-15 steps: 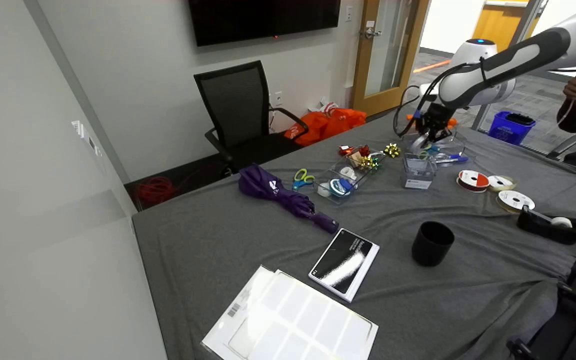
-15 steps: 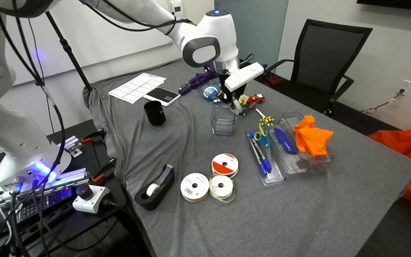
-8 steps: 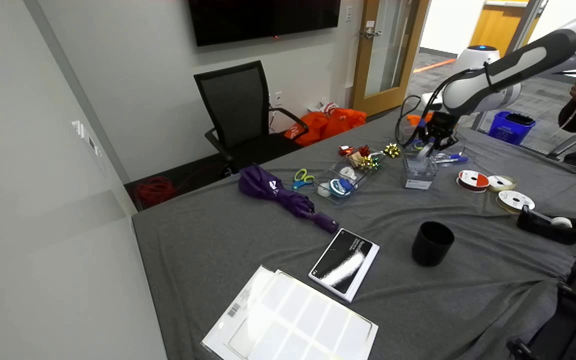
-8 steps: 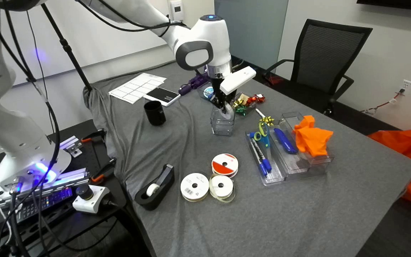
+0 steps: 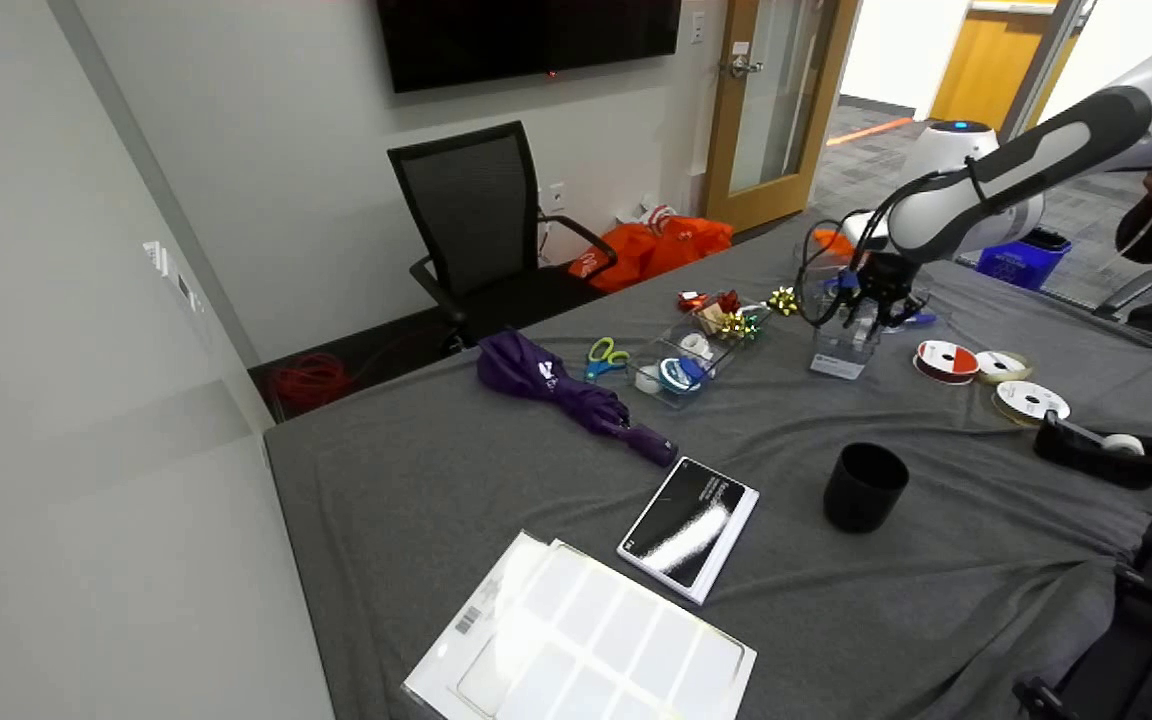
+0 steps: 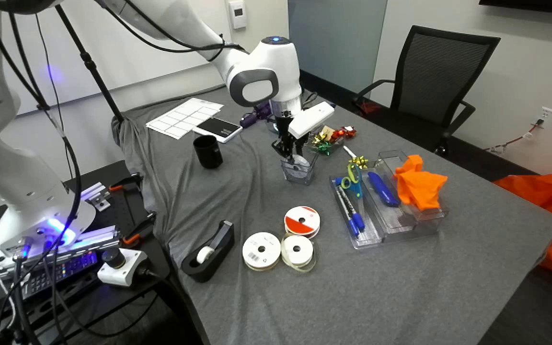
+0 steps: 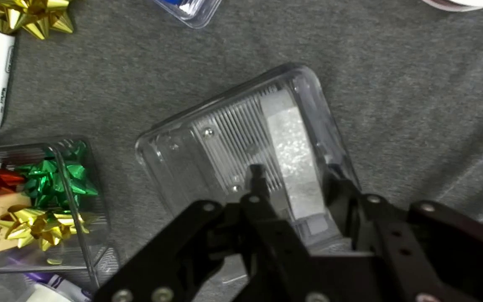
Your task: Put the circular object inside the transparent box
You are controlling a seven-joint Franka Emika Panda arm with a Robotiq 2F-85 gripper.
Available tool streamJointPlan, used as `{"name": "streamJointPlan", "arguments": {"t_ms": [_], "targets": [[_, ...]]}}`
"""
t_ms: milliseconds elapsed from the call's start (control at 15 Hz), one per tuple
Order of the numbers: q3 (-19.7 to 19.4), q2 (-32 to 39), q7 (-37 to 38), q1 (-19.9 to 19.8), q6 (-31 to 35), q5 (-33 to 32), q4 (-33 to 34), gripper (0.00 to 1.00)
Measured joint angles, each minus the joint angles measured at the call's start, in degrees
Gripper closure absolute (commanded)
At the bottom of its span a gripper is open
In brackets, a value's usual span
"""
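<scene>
- We find the circular object (image 7: 296,155) inside the transparent box (image 7: 180,165), closer to one side wall of it than to the opposite one; the wrist view gives it edge-on, as a pale band.
- It sits between the jaws of the gripper (image 7: 296,178), which stand spread apart over the box; we see a gap between the band and one jaw, and cannot tell whether the other touches it.
- In an exterior view we make out the circular object (image 6: 299,166) in the box, its upper part covered by the gripper.
- How far it leans in the box we cannot tell.
- The gripper hides the lower end of the box in the wrist view.
- Beside the box is the bow tray (image 7: 97,228), cut off by the wrist view's left edge.
- Well apart from the box, on the bench (image 6: 376,287), we see the black cup (image 5: 864,490) in both exterior views.
</scene>
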Motion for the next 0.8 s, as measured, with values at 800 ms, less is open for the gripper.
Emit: {"name": "streamJointPlan", "arguments": {"t_ms": [800], "targets": [[0.14,-7.19,-4.13,0.01,1.43,0.49,-6.7,0.0]]}}
